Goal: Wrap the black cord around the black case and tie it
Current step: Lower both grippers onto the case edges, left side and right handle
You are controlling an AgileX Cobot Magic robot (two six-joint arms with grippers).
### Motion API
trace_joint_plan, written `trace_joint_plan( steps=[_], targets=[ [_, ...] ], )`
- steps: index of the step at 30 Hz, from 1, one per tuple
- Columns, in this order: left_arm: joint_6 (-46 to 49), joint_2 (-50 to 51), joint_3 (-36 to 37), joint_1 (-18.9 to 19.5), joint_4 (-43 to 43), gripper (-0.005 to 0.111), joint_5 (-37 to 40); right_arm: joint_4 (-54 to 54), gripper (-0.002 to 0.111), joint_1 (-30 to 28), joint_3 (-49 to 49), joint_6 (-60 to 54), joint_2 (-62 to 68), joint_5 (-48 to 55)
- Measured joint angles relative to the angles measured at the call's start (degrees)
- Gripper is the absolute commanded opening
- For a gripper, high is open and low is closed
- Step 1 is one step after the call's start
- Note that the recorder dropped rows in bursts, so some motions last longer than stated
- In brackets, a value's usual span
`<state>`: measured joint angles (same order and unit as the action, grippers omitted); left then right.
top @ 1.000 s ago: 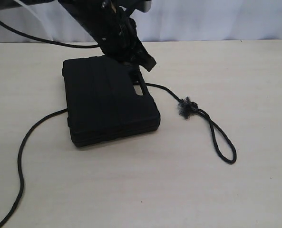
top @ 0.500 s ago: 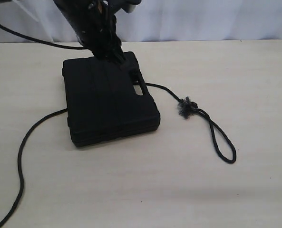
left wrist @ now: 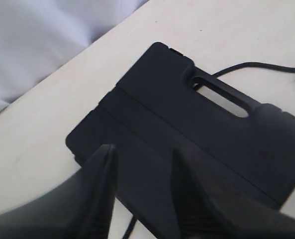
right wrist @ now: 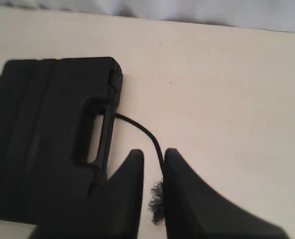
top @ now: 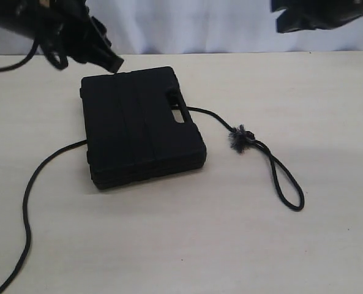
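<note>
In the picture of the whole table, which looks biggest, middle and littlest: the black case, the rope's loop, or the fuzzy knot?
1. black case: by far the biggest.
2. loop at the cord's end: long but thin.
3. fuzzy knot: the littlest.
None sits much nearer the camera, so the order is safe.

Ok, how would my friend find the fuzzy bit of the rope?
Find the flat black case on the pale table. A thin black cord runs from its handle side to a fuzzy grey knot. It is the only fluffy thing, just before the loop.
</note>
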<state>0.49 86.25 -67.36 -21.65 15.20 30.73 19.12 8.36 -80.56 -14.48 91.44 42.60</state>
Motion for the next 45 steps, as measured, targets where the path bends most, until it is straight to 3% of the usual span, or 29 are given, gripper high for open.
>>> trace_joint_plan(
  steps=[5, 10, 17, 19, 42, 43, 45],
  targets=[
    [-1.1, -3.4, 10.8, -3.6, -0.3, 0.036, -4.7, -18.4, 0.015, 9.8, -13.1, 9.2, 14.6, 9.3],
    [-1.2, -3.0, 15.4, -6.5, -0.5, 0.037, -6.4, -22.8, 0.018, 13.4, -23.2, 12.1, 27.4, 18.8],
    [-1.2, -2.8, 15.7, -6.6, -0.5, 0.037, -7.7, -18.6, 0.05, 13.6, -27.2, 12.1, 35.4, 19.4],
    [-1.2, -2.4, 15.7, -6.6, 0.1, 0.037, -7.9, -16.5, 0.055, 13.6, -27.5, 11.5, 36.1, 17.4],
    [-1.7, 2.2, 15.8, -6.3, 4.0, 0.036, -5.7, -6.5, 0.056, 13.6, -27.7, 8.9, 43.0, 1.5],
    [-1.7, 2.2, 15.8, -6.3, 4.0, 0.036, -5.7, -6.5, 0.055, 13.6, -27.7, 8.9, 44.0, 1.0],
    [-1.7, 2.2, 15.8, -6.3, 3.9, 0.036, -5.7, -6.5, 0.041, 13.6, -27.7, 8.9, 45.5, 0.1]
  ],
)
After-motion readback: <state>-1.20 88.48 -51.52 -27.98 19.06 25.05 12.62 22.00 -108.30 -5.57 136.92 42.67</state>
